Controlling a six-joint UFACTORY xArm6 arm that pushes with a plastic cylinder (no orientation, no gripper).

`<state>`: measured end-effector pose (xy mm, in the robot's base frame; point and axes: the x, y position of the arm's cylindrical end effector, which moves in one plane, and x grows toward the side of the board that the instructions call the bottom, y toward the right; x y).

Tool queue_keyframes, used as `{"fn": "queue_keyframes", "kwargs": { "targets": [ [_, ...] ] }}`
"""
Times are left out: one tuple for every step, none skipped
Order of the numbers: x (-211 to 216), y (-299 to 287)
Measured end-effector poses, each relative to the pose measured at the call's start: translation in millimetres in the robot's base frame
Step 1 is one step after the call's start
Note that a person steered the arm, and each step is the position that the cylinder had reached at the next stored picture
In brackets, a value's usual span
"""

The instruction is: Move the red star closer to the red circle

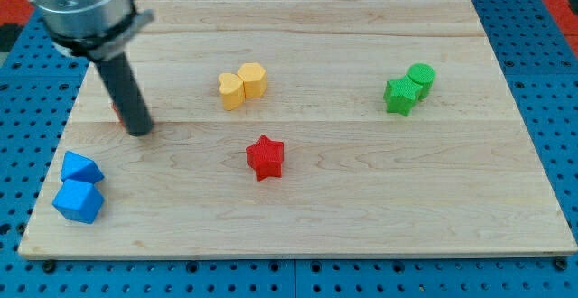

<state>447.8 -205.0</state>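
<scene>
Wooden board (361, 199), one red star (265, 157), two yellow blocks (242, 86), two green (408, 88), two blue (79, 188), my tip (139, 132) left, no pincer.

Robot lab bench, tabletop test rig.
Wooden board (361, 208) on blue perforated mounting plate (551, 81); small coloured blocks scattered right of and below the rod's tip (140, 132).

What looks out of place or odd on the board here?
Nothing is damaged or spilled. One oddity: the red circle is almost wholly hidden behind my tip, only a red sliver showing. The red star sits alone mid-board.
</scene>
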Motion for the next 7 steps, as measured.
{"fn": "queue_keyframes", "kwargs": {
  "targets": [
    [-22.9, -8.4],
    [-22.9, 87.8],
    [-21.1, 201.7],
    [10.4, 284.1],
    [48.6, 307.1],
    [69.0, 265.1],
    [69.1, 191.3]
  ]
}}
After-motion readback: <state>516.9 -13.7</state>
